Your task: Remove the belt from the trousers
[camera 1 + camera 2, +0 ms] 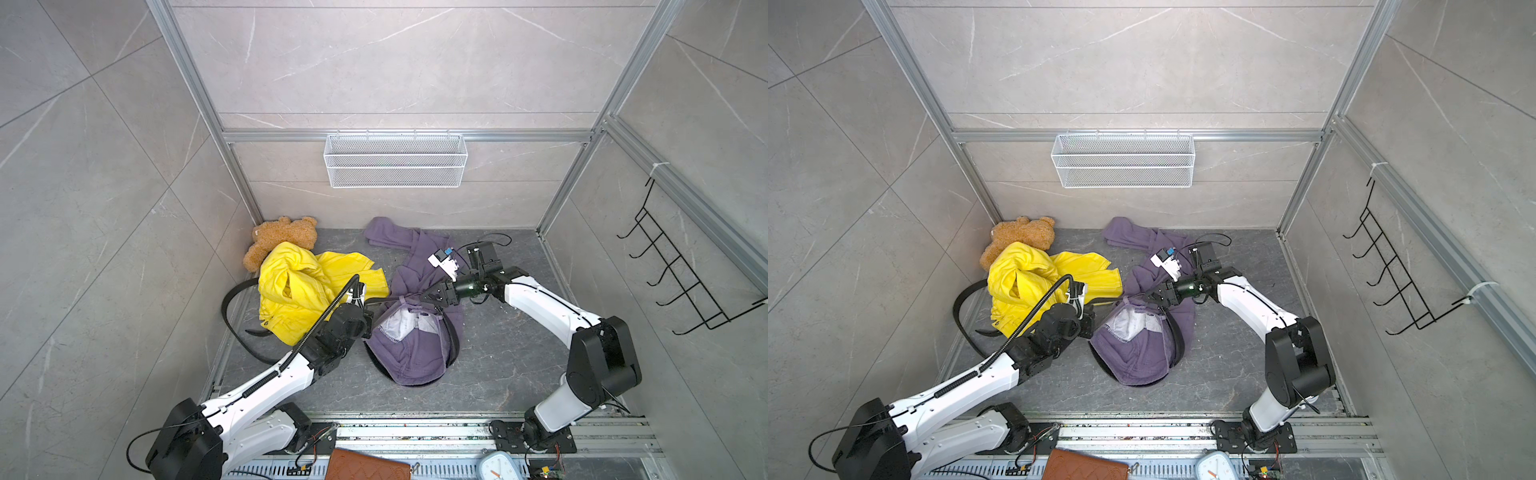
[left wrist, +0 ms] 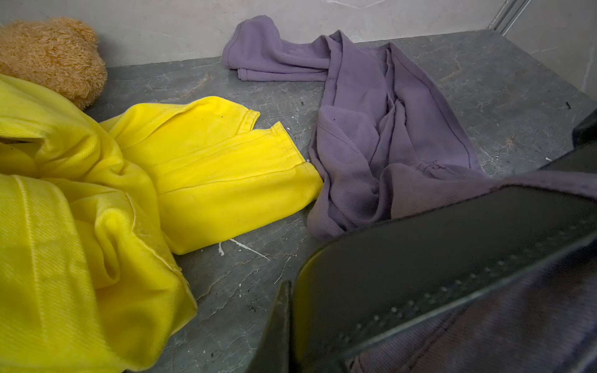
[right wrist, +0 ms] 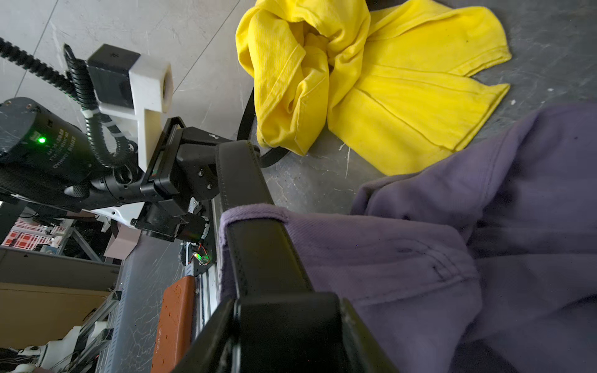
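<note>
No legible txt, small print on left arm motor [image 3: 59, 151] upside-down, blurred, unreadable

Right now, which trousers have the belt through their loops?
The purple trousers: the black belt passes under their waistband loop. The yellow trousers lie crumpled beside them.

We see the trousers [image 1: 411, 357] lying crumpled on the dark floor. They are purple, with the waistband nearest us and gaping open so that pale pocket lining shows. The legs trail away to the back wall, where the cuffs fold over. The belt [image 1: 456, 338] — black, stitched along its edges — is threaded round the waistband. In the right wrist view it passes under a purple belt loop [image 3: 252, 211]. One stretch leaves the waist, pulled straight toward the left.
</note>
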### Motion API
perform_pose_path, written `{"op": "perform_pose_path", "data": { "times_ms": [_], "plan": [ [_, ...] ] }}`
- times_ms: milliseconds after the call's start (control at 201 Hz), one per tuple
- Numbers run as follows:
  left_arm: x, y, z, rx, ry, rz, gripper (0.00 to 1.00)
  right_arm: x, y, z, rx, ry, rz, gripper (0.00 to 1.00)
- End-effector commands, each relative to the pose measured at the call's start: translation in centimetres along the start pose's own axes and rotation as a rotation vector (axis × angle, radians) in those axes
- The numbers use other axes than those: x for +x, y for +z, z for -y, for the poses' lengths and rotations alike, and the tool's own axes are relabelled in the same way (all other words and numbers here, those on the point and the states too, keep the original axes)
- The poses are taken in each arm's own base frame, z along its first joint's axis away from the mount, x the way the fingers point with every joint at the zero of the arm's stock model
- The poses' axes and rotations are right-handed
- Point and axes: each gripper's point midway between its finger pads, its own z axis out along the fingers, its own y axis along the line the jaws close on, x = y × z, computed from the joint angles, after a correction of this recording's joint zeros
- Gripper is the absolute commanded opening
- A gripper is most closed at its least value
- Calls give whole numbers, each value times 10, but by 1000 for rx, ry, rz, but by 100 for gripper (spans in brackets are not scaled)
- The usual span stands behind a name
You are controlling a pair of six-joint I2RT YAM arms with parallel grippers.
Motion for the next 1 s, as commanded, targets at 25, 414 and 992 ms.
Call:
{"op": "perform_pose_path", "data": {
  "times_ms": [25,414,992],
  "plan": [
    [16,-13,-76,-332,-100,-31,0,-8,-36,39,199,51,59,0],
    [30,-26,-112,-435,-242,-57,0,-11,-51,50,260,72,91,0],
    [44,-57,-161,-608,-390,-50,0,-12,-79,66,356,107,141,0]
  ]
}}
